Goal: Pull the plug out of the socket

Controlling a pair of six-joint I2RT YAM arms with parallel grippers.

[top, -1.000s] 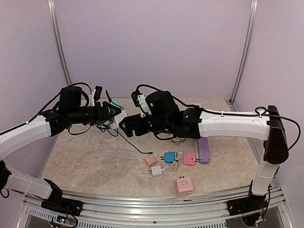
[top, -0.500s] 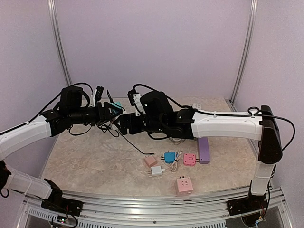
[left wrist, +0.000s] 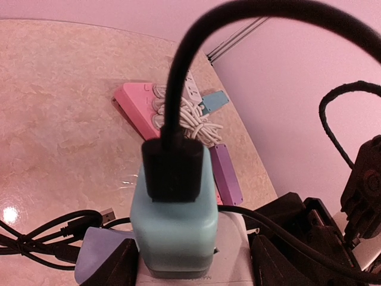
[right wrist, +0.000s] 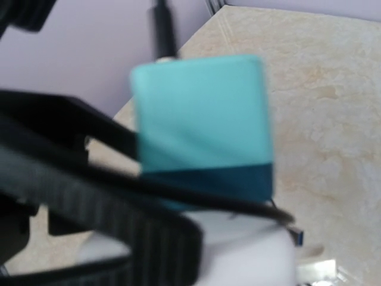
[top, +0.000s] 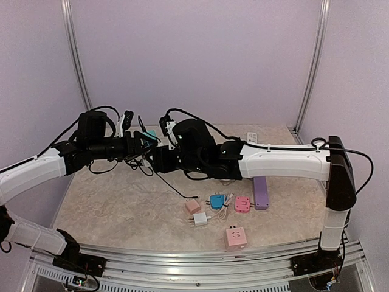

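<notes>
My left gripper (top: pixel 144 146) is shut on a white socket block (left wrist: pixel 235 262) and holds it above the table; its fingers (left wrist: pixel 113 267) flank the block. A teal plug (left wrist: pixel 172 220) sits upright in the socket, with a black cable connector (left wrist: pixel 174 170) in its top. The teal plug also shows in the top view (top: pixel 149 134) and, blurred and large, in the right wrist view (right wrist: pixel 199 113) above the white socket (right wrist: pixel 244 250). My right gripper (top: pixel 157 158) is right beside the plug, jaws apart, holding nothing.
On the table near the front lie a peach adapter (top: pixel 193 206), a white charger (top: pixel 200 219), a blue plug (top: pixel 216 200), a pink plug (top: pixel 242 204), a purple strip (top: pixel 261 192) and a pink socket cube (top: pixel 236 237). Black cables (left wrist: pixel 41 238) hang under the left gripper.
My right arm has moved left towards the left gripper, so its gripper now sits close against the teal plug. The left gripper has held still with the socket.
</notes>
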